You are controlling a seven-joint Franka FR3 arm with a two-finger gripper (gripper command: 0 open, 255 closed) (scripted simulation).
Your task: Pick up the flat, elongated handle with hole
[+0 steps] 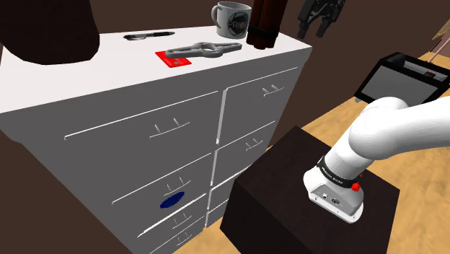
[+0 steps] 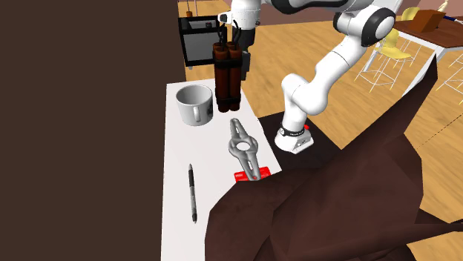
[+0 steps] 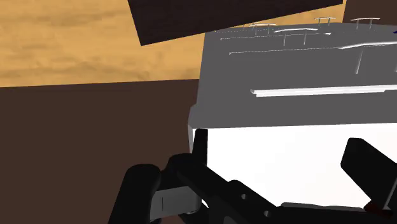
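At the top edge of the shoulder view, the black gripper was cut off above its fingers, so little more than two dark prongs showed, standing apart with nothing between them. In the second exterior view most of it was hidden behind a bundle of dark brown cylinders, itself cropped by the shoulder view's top edge. In the wrist view the fingers rose as blurred black shapes, well separated, over the pale top.

A large dark brown shape, too formless to name, covered the near end of the dresser and the lower part of a small red piece.

The handle lay flat and free on the dresser's top, near the middle. It was grey with a dull metallic sheen, long and thin, and swollen around a round hole at its centre. One end overlapped the flat red piece. The bundle stood between the handle and the gripper.

Beside the bundle sat a glossy pale mug with a dark print that could not be read. A slim dark rod lay apart from the handle.

The dresser was smooth and dark grey under a white top, with drawers bearing thin bar pulls. The stand was a plain dark box on a wood-grained floor.
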